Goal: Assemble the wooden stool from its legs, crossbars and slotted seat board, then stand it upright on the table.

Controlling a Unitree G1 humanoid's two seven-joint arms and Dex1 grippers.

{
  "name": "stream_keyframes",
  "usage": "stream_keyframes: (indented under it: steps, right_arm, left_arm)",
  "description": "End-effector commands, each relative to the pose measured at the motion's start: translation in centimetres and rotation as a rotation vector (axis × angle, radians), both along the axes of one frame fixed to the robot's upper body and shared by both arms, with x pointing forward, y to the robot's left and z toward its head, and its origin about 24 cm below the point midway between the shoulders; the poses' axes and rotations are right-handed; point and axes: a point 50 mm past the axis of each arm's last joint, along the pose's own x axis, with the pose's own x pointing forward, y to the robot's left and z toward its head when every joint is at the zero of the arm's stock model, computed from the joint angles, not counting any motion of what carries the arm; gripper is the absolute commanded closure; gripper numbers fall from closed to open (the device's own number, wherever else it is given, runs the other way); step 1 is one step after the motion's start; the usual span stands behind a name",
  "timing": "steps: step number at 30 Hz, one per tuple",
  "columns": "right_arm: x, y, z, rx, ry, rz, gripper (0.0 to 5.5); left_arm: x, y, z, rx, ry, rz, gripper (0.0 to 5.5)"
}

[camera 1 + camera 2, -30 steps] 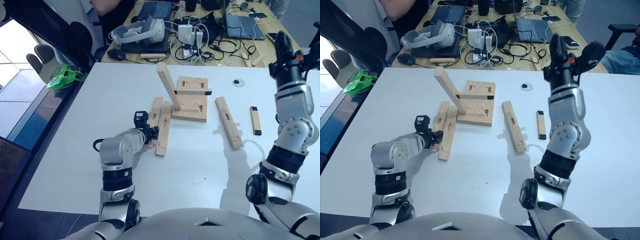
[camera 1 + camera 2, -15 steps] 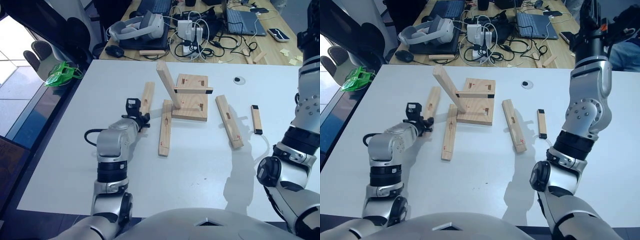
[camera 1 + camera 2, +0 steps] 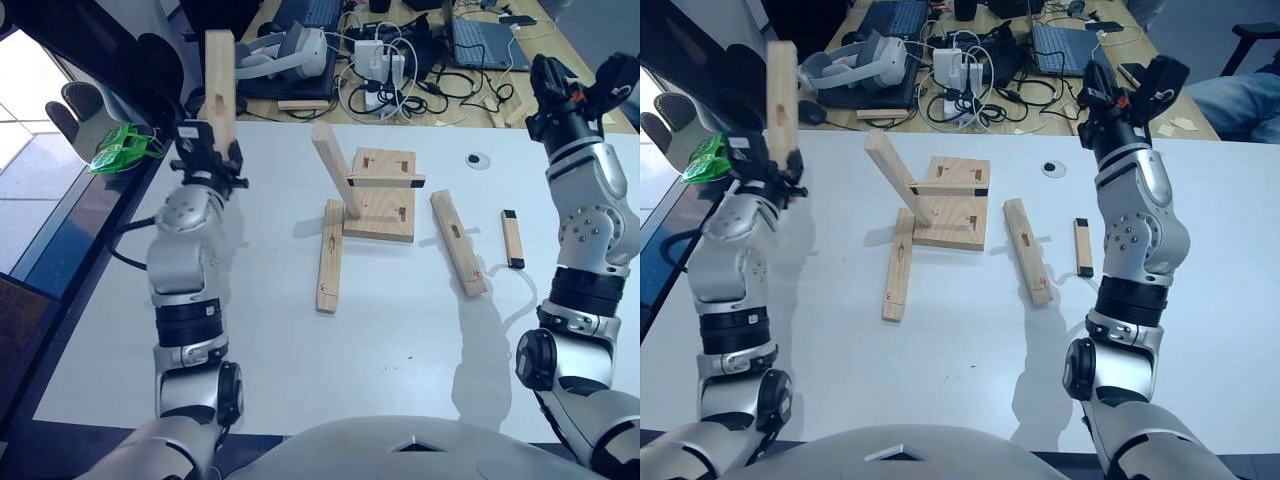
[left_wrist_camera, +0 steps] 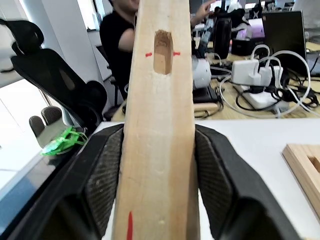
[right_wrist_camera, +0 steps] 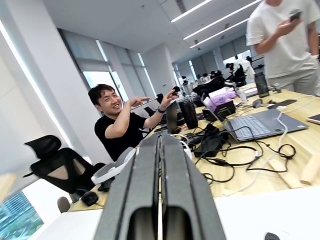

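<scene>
Surface: a white surface [image 3: 400,340] is spread below both jaws; the left jaws are raised over its far left corner, the right jaws over its far right edge.
Seat board: the slotted seat board [image 3: 385,215] is laid flat on the surface, roughly midway between the two jaws and lower than both.
Held leg: a held leg [image 3: 219,85] is carried upright in the left jaws and rises well above them, clear of the surface; a slot with red marks is seen in its upper part.
Tilted leg: a tilted leg [image 3: 333,170] is planted at the seat board's near left corner and leans toward the left jaws' side.
Flat leg: a flat leg [image 3: 328,258] is laid on the surface just beside the seat board's left edge, below the left jaws and to their right.
Right leg: a right leg [image 3: 458,245] is laid on the surface apart from the seat board, below the right jaws and to their left.
Fitted crossbar: a fitted crossbar [image 3: 388,183] is run from the tilted leg across the seat board toward the right jaws' side.
Loose crossbar: a loose crossbar [image 3: 512,240] with dark ends is laid near the right leg, lower than the right jaws.
Left jaws: clenched on the held leg, with the pads [image 4: 106,175] pressed against both of its sides.
Right jaws: clenched together with nothing between them, held high and pointed upward.
</scene>
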Motion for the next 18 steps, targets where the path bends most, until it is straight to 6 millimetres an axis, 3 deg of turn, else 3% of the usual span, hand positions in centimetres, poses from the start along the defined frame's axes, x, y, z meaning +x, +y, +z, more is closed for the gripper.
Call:
stream_keyframes:
  steps: [1, 4, 7, 11, 18]
  right_arm:
    - [-0.6, 2.7, 2.0, -0.122, -0.086, 0.162, 4.79]
    - [-1.1, 3.8, 3.7, -0.194, -0.155, 0.317, 4.32]
    - [-1.7, 5.2, 6.6, -0.131, -0.262, 0.492, 3.83]
    - [-1.8, 6.6, 9.1, -0.036, -0.368, 0.610, 3.15]
    - [-1.5, 7.4, 10.7, 0.033, -0.428, 0.664, 2.06]
  left_arm:
    - [1.5, 0.5, 5.7, 0.079, -0.219, -0.112, 3.42]
    - [2.5, -0.1, 10.4, 0.117, -0.376, -0.233, 3.42]
    - [2.5, -2.2, 13.1, 0.152, -0.497, -0.395, 3.42]
    - [2.2, -4.6, 12.9, 0.198, -0.536, -0.557, 3.42]
    - [0.7, -8.0, 11.1, 0.330, -0.545, -0.720, 3.42]
